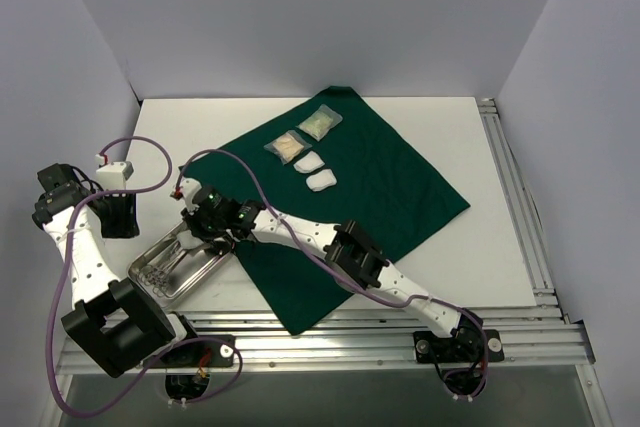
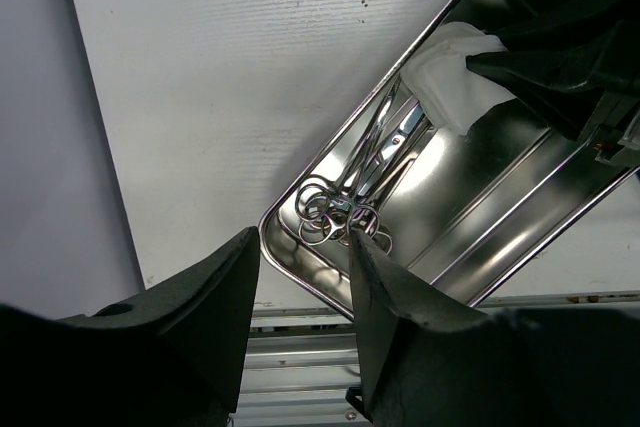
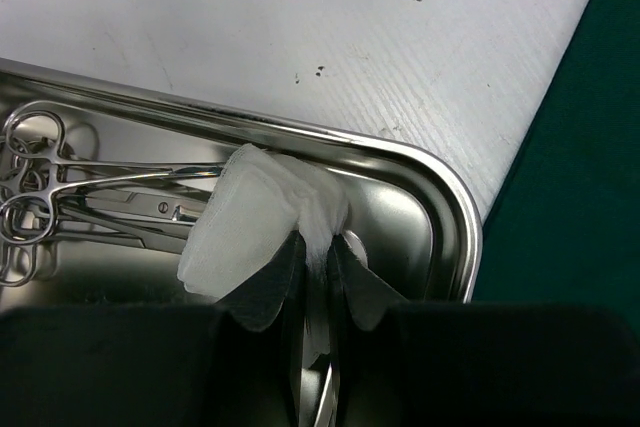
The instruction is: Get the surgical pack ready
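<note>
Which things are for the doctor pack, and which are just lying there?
For the pack: green drape, steel tray, scissor-like instruments in it, gauze pad pinched by the right gripper, two more gauze pads on the drape, two clear packets.
Just there: white table, purple cable, metal rail.

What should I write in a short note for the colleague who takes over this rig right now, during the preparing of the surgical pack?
Left gripper: open, empty, raised near the handle end of the steel tray.
Right gripper: shut on a gauze pad, low inside the tray.
Instruments lie in the tray, which stands on the table beside the green drape. Two more pads and two clear packets lie on the drape.
Done: instruments in the tray.
Left, probably: release this pad, then handle the other pads and the packets.
</note>
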`<state>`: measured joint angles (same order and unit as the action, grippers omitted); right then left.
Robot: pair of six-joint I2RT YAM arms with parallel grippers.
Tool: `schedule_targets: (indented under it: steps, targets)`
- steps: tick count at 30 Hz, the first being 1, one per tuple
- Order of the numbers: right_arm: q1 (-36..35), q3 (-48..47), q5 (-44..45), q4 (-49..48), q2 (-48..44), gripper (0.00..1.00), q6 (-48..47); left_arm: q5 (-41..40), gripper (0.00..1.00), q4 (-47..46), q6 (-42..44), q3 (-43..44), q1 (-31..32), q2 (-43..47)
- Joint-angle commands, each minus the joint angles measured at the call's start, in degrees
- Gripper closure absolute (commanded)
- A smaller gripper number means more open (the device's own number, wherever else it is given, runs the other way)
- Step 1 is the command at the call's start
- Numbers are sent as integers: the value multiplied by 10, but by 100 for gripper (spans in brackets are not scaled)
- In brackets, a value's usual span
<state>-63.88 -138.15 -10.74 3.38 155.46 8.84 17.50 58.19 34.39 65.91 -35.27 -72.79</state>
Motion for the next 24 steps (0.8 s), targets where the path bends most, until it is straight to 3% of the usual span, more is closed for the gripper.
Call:
schedule_targets:
  steps: [1,24]
  targets:
    - [-7,9,48,22,-37,100,-23,21,50,8,11,4,-2,11]
    - [-9,37,100,9,-61,100,-36,25,50,7,15,1,-2,12]
